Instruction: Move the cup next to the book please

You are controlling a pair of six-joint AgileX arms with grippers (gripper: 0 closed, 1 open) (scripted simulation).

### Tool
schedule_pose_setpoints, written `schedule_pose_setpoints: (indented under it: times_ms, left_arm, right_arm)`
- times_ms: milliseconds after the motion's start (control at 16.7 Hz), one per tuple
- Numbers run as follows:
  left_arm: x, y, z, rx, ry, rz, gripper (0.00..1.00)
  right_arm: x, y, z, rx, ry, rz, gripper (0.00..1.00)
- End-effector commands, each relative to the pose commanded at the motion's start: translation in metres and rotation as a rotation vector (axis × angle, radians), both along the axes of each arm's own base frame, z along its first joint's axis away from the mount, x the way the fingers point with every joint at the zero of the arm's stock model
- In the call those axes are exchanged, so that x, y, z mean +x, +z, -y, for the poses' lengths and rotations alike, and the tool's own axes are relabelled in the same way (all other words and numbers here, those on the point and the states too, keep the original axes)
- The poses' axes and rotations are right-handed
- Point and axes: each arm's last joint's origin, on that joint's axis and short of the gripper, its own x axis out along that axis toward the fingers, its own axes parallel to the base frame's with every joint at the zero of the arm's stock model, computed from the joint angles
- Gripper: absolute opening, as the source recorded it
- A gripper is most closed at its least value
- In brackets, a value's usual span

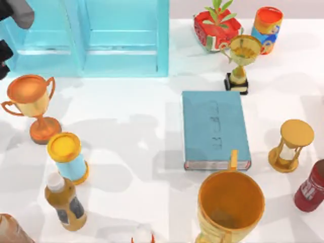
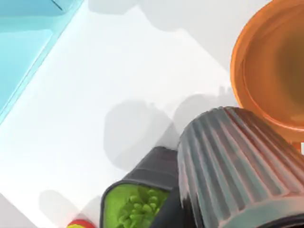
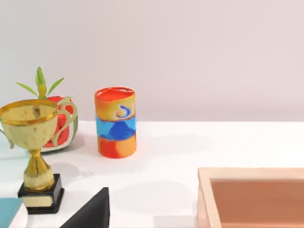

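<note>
1. The cup (image 2: 237, 161), cut off at the frame edge, sits just beside an orange trophy (image 2: 275, 66)
2. The book (image 1: 215, 129) lies mid-table, its near edge partly hidden by the orange mug (image 1: 230, 205)
3. The left arm (image 1: 20, 14) is cut off at the far-left corner; its grip cannot be told

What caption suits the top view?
Teal book lies mid-table between a gold trophy and an orange mug.

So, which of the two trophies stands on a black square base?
The smaller gold trophy just beyond the book's far edge, near the potted plant. The bigger orange-gold trophy at the table's left has a round orange foot instead.
</note>
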Motion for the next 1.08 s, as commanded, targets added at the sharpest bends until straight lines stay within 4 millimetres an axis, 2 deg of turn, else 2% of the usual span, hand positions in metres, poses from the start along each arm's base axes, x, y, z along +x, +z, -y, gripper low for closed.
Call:
schedule_pose_setpoints:
  times_ms: [120, 300, 480, 600, 720, 840, 1080]
  left_arm:
    - [0.014, 0.000, 0.043, -0.085, 0.154, 0.003, 0.00]
    - [0.024, -0.008, 0.107, -0.192, 0.386, -0.038, 0.00]
    - [0.022, -0.023, 0.163, -0.246, 0.593, -0.108, 0.00]
    - [0.017, -0.032, 0.193, -0.257, 0.702, -0.150, 0.00]
    - [0.010, -0.039, 0.216, -0.258, 0.785, -0.181, 0.00]
    - [0.004, -0.044, 0.232, -0.254, 0.840, -0.202, 0.00]
    - [0.000, -0.046, 0.241, -0.250, 0.877, -0.214, 0.00]
  right_arm:
    - [0.000, 0.000, 0.000, 0.000, 0.000, 0.000, 1.00]
    - [0.000, 0.000, 0.000, 0.000, 0.000, 0.000, 1.00]
    - [0.000, 0.000, 0.000, 0.000, 0.000, 0.000, 1.00]
    - [0.000, 0.000, 0.000, 0.000, 0.000, 0.000, 1.00]
    - [0.000, 0.000, 0.000, 0.000, 0.000, 0.000, 1.00]
    - [0.000, 0.000, 0.000, 0.000, 0.000, 0.000, 1.00]
    - [0.000, 0.000, 0.000, 0.000, 0.000, 0.000, 1.00]
